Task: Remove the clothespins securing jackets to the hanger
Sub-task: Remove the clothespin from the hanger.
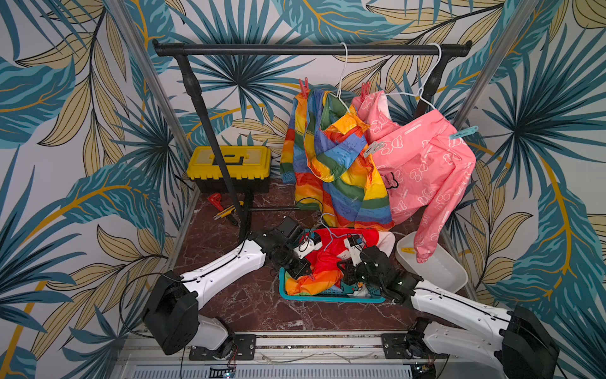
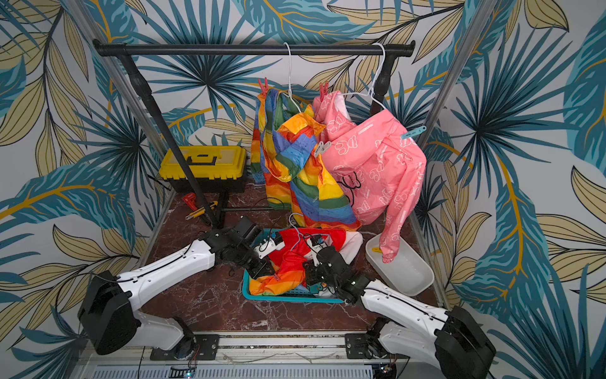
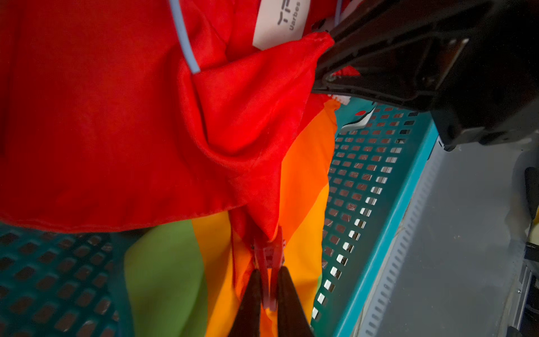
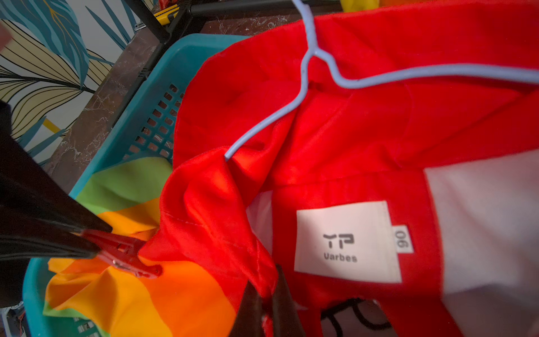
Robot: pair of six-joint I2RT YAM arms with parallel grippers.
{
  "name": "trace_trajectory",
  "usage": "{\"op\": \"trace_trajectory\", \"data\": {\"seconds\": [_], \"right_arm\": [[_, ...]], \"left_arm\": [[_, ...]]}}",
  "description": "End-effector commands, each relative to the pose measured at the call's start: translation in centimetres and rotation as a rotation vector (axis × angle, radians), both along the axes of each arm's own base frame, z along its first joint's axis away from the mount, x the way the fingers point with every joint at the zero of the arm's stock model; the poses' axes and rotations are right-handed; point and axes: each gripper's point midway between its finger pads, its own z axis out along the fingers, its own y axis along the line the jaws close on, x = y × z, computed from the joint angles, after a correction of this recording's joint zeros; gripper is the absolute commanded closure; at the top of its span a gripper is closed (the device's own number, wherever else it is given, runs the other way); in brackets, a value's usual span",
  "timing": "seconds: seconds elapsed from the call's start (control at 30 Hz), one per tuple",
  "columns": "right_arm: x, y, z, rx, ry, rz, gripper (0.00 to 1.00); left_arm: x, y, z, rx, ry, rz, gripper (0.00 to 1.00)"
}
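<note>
the red jacket [image 1: 331, 252] lies crumpled on its pale blue hanger [image 4: 320, 67] in the teal basket [image 1: 328, 297], midway along the table's front edge. the left gripper [image 3: 269, 294] is pressed onto the tail of a red clothespin [image 3: 269, 256], whose nose bites a fold of the jacket's edge. the right gripper [image 4: 267, 306] pinches another fold of the red cloth, just beside the white label [image 4: 347, 242]. the rainbow jacket [image 1: 344, 164] and the pink jacket [image 1: 423, 164] hang from the black rail [image 1: 262, 51] at the back edge. a yellow clothespin [image 1: 408, 250] lies in the white tub [image 1: 452, 272] by the right edge.
</note>
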Motion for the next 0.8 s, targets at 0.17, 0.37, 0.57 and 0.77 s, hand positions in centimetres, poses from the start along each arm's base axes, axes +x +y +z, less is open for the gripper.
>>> {"op": "trace_trajectory", "data": {"seconds": [0.17,0.37,0.57,0.77], "right_arm": [[0.6,-1.7,2.9,-0.055,-0.061,-0.056,0.18],[0.5,-2.6,4.4,-0.188,-0.114,-0.065,0.14],[-0.4,1.1,5.4,-0.203,-0.15,0.047,0.15],[-1.4,4.9,4.7,-0.062,-0.093,0.122,0.11]], "left_arm": [[1.2,1.4,2.9,-0.003,-0.133,0.086,1.0],[1.9,4.0,5.2,-0.026,-0.212,0.202,1.0],[1.5,5.3,7.1,-0.085,-0.263,0.246,1.0],[1.6,4.5,6.5,-0.095,-0.19,0.258,1.0]]}}
